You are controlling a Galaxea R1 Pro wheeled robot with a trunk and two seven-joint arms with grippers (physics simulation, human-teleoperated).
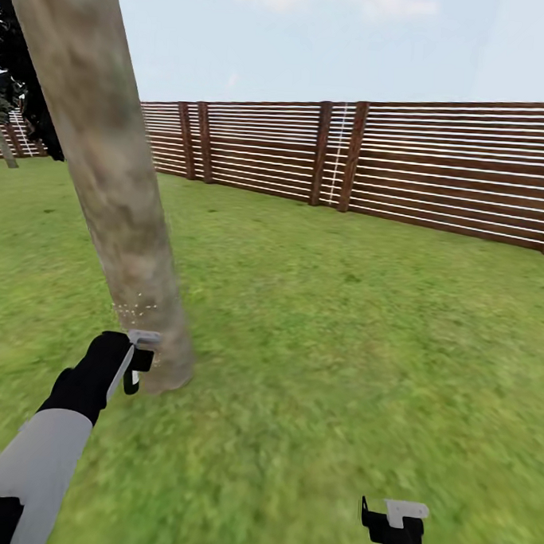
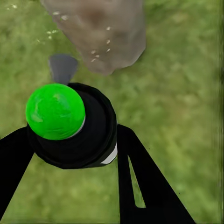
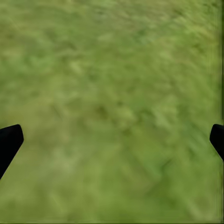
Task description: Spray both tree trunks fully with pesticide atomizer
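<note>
Fingers (image 2: 140, 177) of the left gripper (image 2: 70, 140) clamp the pesticide atomizer (image 2: 70, 123), green cap up, with pale pesticide (image 2: 100, 49) specks on the tree trunk (image 2: 105, 32) just beyond. From the head, that gripper (image 1: 136, 359) sits against the trunk's (image 1: 109, 176) base on the grass (image 1: 340, 347), fence (image 1: 437, 169) far behind; the right gripper (image 3: 112, 140) hangs spread wide over lawn (image 3: 112, 93)

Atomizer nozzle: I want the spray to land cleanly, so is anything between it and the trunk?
Nothing visible. The atomizer, held in the left gripper, faces the trunk across bare grass; pesticide specks already dot the bark.
</note>
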